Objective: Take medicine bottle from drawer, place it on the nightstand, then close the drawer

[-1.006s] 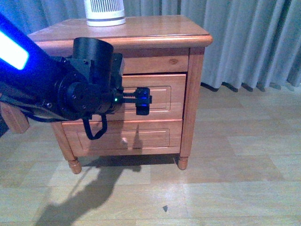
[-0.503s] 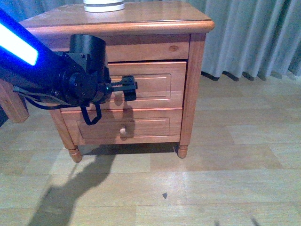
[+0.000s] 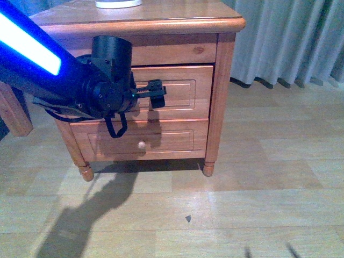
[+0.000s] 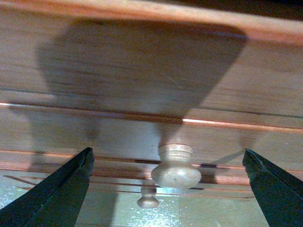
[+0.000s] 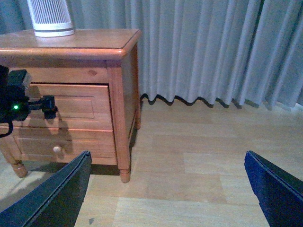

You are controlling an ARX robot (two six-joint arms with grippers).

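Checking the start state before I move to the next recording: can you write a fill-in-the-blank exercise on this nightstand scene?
1. The upper drawer of the nightstand is ____.
2. The left gripper is ____, with its fingers on either side of that drawer's knob.
3. A grey ____ hangs behind the nightstand.
4. The white appliance stands ____ the nightstand.

Missing words: closed; open; curtain; on top of.

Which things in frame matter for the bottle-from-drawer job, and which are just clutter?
Job:
- nightstand
- upper drawer, shut
- its knob
- left gripper, open, facing that knob, not touching it
- medicine bottle: not visible

Just there:
- white ribbed appliance on the nightstand top
- lower drawer
- curtain
- wood floor
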